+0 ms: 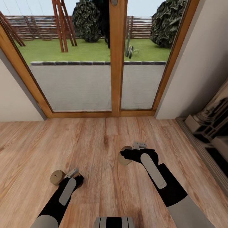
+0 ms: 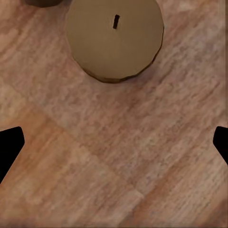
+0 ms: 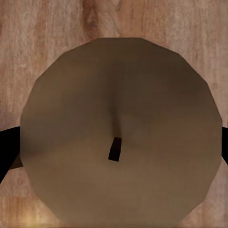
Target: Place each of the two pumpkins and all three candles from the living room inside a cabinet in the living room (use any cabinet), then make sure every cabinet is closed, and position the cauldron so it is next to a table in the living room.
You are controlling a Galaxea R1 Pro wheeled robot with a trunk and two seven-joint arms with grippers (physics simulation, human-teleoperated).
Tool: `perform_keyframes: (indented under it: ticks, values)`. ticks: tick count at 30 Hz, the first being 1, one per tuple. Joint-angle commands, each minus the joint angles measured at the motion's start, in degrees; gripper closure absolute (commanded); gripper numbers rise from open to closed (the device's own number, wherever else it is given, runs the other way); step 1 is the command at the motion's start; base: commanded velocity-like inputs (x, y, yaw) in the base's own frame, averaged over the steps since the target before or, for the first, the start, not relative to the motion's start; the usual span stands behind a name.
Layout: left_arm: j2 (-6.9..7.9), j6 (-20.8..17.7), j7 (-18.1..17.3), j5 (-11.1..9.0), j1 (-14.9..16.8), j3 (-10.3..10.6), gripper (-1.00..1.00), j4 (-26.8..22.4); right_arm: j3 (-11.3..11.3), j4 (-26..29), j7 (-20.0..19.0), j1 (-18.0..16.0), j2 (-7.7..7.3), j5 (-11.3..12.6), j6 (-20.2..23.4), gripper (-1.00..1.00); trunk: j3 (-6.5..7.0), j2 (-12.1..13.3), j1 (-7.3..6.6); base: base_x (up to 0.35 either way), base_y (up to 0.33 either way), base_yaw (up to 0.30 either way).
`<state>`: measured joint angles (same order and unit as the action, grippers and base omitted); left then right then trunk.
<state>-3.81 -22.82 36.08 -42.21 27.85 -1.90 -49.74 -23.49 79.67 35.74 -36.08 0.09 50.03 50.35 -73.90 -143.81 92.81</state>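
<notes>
Right pincer (image 1: 124, 155) clamping brown candle (image 1: 124, 159).

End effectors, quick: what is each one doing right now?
Left end effector: open, empty, beside a short brown cylindrical candle on the floor.
Right end effector: shut on another brown candle.

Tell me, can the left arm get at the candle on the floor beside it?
Probably yes. The brown candle stands upright on the bare wood floor just ahead of the left gripper, whose fingers are spread wide with nothing between.
</notes>
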Motion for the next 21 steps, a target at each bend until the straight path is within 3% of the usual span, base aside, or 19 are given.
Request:
perform_keyframes:
  ticks: [1,13,21]
  values:
    - [0.01,-0.33,0.03,-0.61,0.01,-0.08,-1.0,-0.1,-0.05,0.05,0.56,-0.04,0.0,0.5,0.1,1.0,-0.05,-0.02,0.0,0.208,0.0,0.0]
    - [0.17,-0.34,0.07,-0.92,0.01,-0.46,-1.0,-0.1,-0.05,0.07,0.56,-0.04,0.0,0.81,0.1,1.0,-0.05,-0.02,0.0,0.104,-0.006,0.0]
    - [0.29,-0.24,0.11,-0.96,0.01,-0.63,-1.0,-0.1,0.02,0.09,0.56,-0.04,0.0,1.0,0.11,1.0,-0.05,-0.02,0.0,0.033,0.1,0.0]
